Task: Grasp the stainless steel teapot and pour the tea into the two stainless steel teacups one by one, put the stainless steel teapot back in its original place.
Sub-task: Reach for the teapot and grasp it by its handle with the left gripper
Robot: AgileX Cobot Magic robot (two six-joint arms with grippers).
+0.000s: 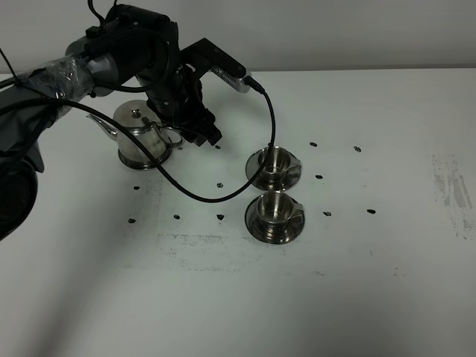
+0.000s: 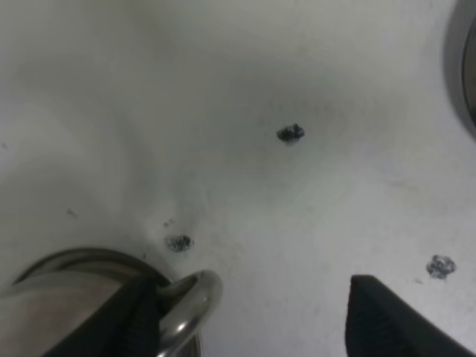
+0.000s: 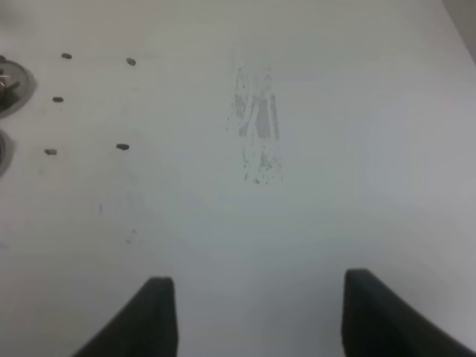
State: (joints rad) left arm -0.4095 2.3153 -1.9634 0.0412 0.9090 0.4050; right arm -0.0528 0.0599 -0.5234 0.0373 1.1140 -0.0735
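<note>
The left gripper (image 2: pixel 249 309) is wide open and holds nothing. The fingers are above and just beside the loop handle (image 2: pixel 195 297), which lies outside the gap. The stainless steel teapot (image 1: pixel 140 137) stands near the bench's (image 1: pixel 335 297) far left corner, its spout (image 1: pixel 103 126) towards the left edge and its handle towards the two teacups (image 1: pixel 274 165). The right gripper (image 3: pixel 256 305), open and empty, hangs well apart towards the right edge, so the left arm is nearer.
</note>
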